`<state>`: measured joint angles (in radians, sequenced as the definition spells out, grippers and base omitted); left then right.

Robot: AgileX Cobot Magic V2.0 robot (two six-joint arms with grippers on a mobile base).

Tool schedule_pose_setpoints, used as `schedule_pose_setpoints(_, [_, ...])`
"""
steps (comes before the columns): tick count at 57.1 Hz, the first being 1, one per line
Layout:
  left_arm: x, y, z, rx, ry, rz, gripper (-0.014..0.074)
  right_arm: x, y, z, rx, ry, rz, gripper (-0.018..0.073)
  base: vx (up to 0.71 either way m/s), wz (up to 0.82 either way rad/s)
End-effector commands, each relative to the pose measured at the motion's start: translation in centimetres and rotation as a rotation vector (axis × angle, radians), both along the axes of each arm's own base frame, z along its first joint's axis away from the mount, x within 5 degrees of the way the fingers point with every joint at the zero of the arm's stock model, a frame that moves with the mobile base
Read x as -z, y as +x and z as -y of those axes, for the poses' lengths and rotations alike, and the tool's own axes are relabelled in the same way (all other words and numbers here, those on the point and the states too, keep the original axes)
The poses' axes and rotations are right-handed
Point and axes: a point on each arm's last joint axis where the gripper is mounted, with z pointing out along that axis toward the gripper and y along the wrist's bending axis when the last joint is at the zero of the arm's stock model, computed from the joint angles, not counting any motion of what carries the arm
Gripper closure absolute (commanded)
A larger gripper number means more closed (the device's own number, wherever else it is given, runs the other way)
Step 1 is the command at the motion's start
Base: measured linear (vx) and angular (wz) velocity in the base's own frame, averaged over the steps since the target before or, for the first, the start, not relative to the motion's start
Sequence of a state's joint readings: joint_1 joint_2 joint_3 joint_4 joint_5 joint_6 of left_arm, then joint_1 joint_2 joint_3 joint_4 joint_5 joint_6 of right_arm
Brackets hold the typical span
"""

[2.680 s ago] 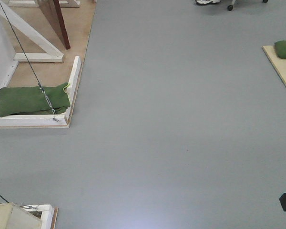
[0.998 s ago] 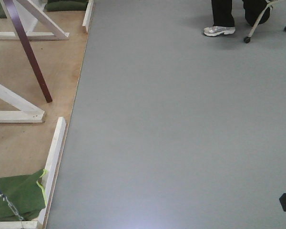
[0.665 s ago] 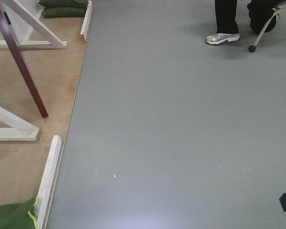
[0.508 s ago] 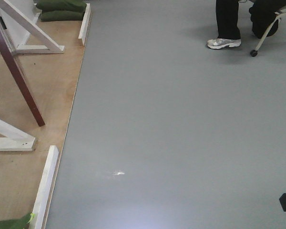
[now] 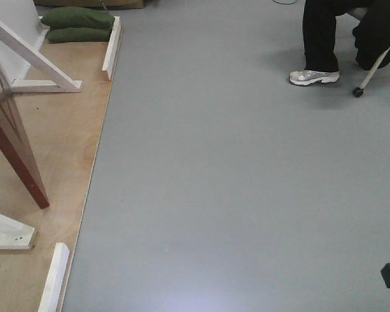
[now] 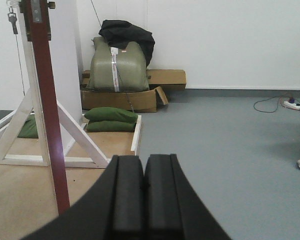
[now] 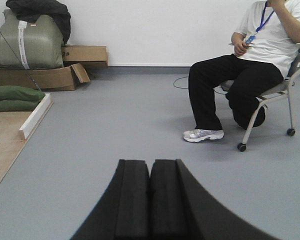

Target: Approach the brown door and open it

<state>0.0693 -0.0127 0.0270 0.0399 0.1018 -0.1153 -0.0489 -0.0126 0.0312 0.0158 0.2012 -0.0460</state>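
The brown door (image 5: pixel 13 153) stands at the far left of the front view, seen almost edge-on, its lower corner resting on the plywood base (image 5: pixel 65 143). In the left wrist view the brown door (image 6: pixel 47 115) is a tall reddish edge at the left, with a metal plate and a hanging cable fitting at the top. My left gripper (image 6: pixel 143 165) is shut with nothing between its pads, to the right of the door's edge. My right gripper (image 7: pixel 150 170) is also shut and empty, pointing over bare grey floor.
White frame beams (image 5: pixel 36 55) brace the door on the plywood. Green sandbags (image 5: pixel 78 25) lie at the platform's back corner. Cardboard boxes (image 6: pixel 140 92) and a big olive sack (image 6: pixel 117 62) stand by the wall. A seated person (image 7: pixel 250 70) on a wheeled chair is at the right.
The view has advanced along the platform's edge: the door and beams have slid nearer and lower on the left, and the seated person's leg has come further into view. Both grippers look unchanged.
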Motion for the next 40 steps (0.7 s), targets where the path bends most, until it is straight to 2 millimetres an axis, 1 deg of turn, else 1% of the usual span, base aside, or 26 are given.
schedule_pose_setpoints(1, [-1.77, -0.27, 0.08, 0.01, -0.008, 0.122, 0.0603, -0.67, 0.0, 0.04, 0.004, -0.016, 0.088, 0.0559, 0.38, 0.01])
schedule_pose_setpoints(40, [-1.78, -0.29, 0.08, 0.01, -0.008, 0.124, 0.0603, -0.66, -0.01, 0.03, 0.003, -0.016, 0.087, 0.0559, 0.32, 0.03])
